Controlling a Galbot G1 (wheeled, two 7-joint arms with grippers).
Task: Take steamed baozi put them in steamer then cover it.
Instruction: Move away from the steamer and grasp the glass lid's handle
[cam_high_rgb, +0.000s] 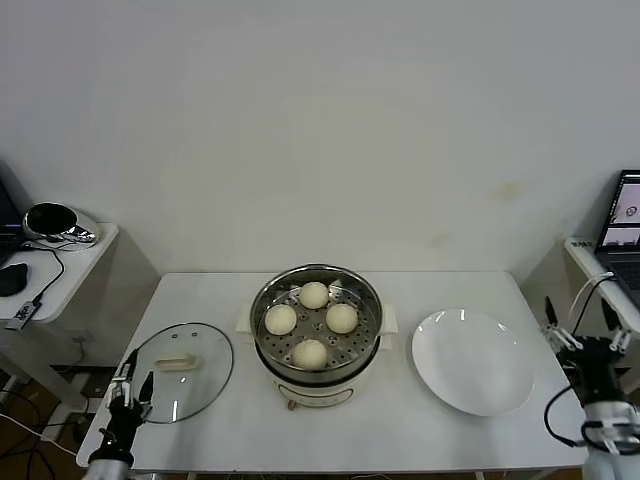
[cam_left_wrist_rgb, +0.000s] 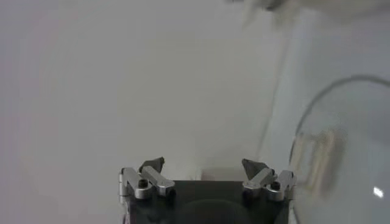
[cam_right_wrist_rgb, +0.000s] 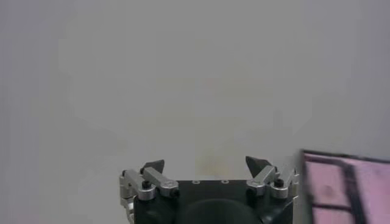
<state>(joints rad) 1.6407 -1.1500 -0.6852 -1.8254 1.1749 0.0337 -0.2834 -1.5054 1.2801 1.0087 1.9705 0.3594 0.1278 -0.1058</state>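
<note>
Head view: the steamer (cam_high_rgb: 316, 335) stands at the centre of the white counter (cam_high_rgb: 400, 420). It is a round polished steel pot on a cream-white base, with a perforated tray inside. Four steamed baozi (cam_high_rgb: 312, 323) rest on the tray, smooth, round and cream-white, set in a diamond and apart from each other. The pot is uncovered.

The cover (cam_high_rgb: 182, 372) lies flat on the counter to the robot's left of the steamer, near it but not touching. It is clear glass with a metal rim and a cream oblong handle at its centre. A white plate (cam_high_rgb: 472, 362) lies to the right of the steamer, bare.

The left gripper (cam_high_rgb: 130, 393) sits at the front left corner of the counter, just beside the near rim of the cover. Its jaws are spread wide and hold nothing. The left wrist view shows the cover's rim and handle (cam_left_wrist_rgb: 317, 163) just beyond one fingertip.

The right gripper (cam_high_rgb: 588, 340) sits off the right edge of the counter, well apart from the plate. Its jaws are spread wide and hold nothing.

Bare counter surface lies in front of the steamer and between the steamer and each flat item.
</note>
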